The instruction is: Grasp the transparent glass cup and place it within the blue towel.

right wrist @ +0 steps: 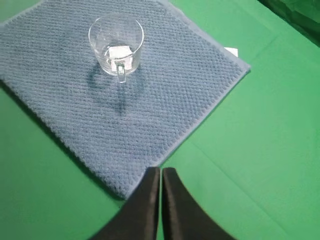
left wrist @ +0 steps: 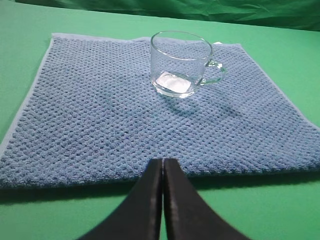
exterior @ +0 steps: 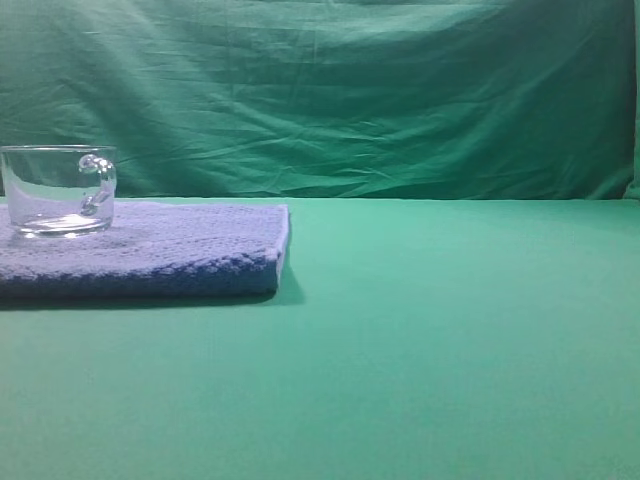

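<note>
The transparent glass cup (exterior: 60,190) stands upright on the blue towel (exterior: 180,250) at the left of the exterior view, handle to the right. In the left wrist view the cup (left wrist: 180,64) sits on the far part of the towel (left wrist: 100,115); my left gripper (left wrist: 163,162) is shut and empty at the towel's near edge. In the right wrist view the cup (right wrist: 116,43) stands on the towel (right wrist: 165,95); my right gripper (right wrist: 161,171) is shut and empty by the towel's near edge. Neither gripper shows in the exterior view.
A green cloth covers the table (exterior: 450,330) and hangs as a backdrop (exterior: 350,90) behind it. A small white tag (right wrist: 231,51) shows at the towel's far corner in the right wrist view.
</note>
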